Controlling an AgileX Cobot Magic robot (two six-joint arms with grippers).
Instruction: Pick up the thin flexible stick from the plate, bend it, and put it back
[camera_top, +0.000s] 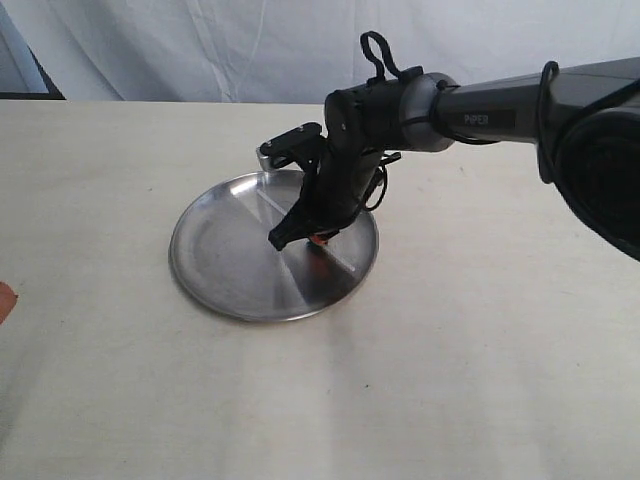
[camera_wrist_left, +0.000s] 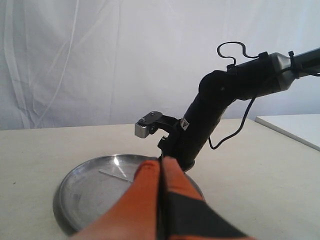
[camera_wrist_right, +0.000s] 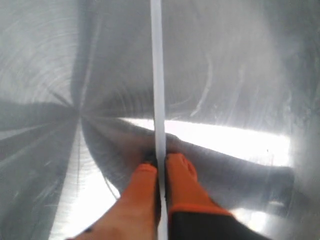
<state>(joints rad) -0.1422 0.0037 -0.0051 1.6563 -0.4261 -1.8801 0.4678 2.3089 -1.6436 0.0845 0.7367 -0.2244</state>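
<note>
The round shiny steel plate (camera_top: 200, 280) lies on the cream table. Across its floor runs the thin whitish stick (camera_top: 338, 257), lying flat. My right gripper (camera_top: 312, 240) reaches down into the plate's middle. In the right wrist view its orange fingers (camera_wrist_right: 182, 172) are shut on the stick (camera_wrist_right: 157, 60), which runs straight out past the tips over the plate (camera_wrist_right: 240, 60). My left gripper (camera_wrist_left: 161, 162) is shut with nothing between its fingers. It hovers off to the left of the plate (camera_wrist_left: 65, 200), apart from the stick (camera_wrist_left: 115, 175), whose free end shows beyond it.
The right arm (camera_top: 500, 110) stretches in from the right, its silver wrist camera (camera_top: 272, 155) above the plate's far rim. An orange tip (camera_top: 5, 300) shows at the left edge. A white curtain hangs behind the table. A white surface (camera_wrist_left: 295, 125) lies off to the side.
</note>
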